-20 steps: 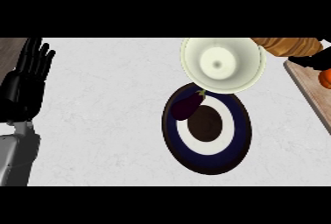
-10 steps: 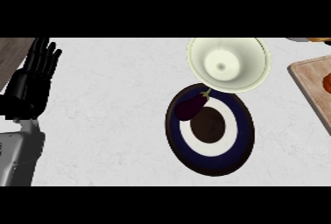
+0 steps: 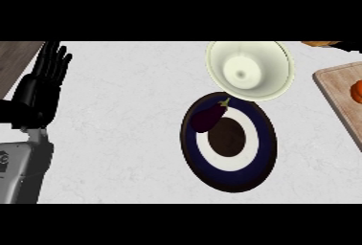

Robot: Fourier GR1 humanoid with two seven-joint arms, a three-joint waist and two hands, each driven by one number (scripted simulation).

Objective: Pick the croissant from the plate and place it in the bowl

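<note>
A dark blue plate (image 3: 228, 178) with a white ring lies in the middle of the counter. A dark purple eggplant (image 3: 207, 117) rests on its upper left part. Overlapping the plate's far rim stands a cream bowl (image 3: 249, 69), and nothing shows inside it. A brown sliver of the croissant (image 3: 318, 43) peeks in at the top right edge. Right beside it is a black bit of my right hand (image 3: 351, 46), most of it out of view. My left hand (image 3: 41, 83) rests open at the far left, fingers pointing up.
A wooden cutting board (image 3: 338, 98) lies at the right edge with an orange thing (image 3: 357, 91) on it. A dark wooden surface (image 3: 16, 52) borders the counter at the top left. My grey left forearm (image 3: 21, 170) fills the lower left corner.
The croissant and my right hand have drawn back to the top right, and only slivers of them still show. The plate, bowl and eggplant keep their places. My left hand sits slightly further right.
</note>
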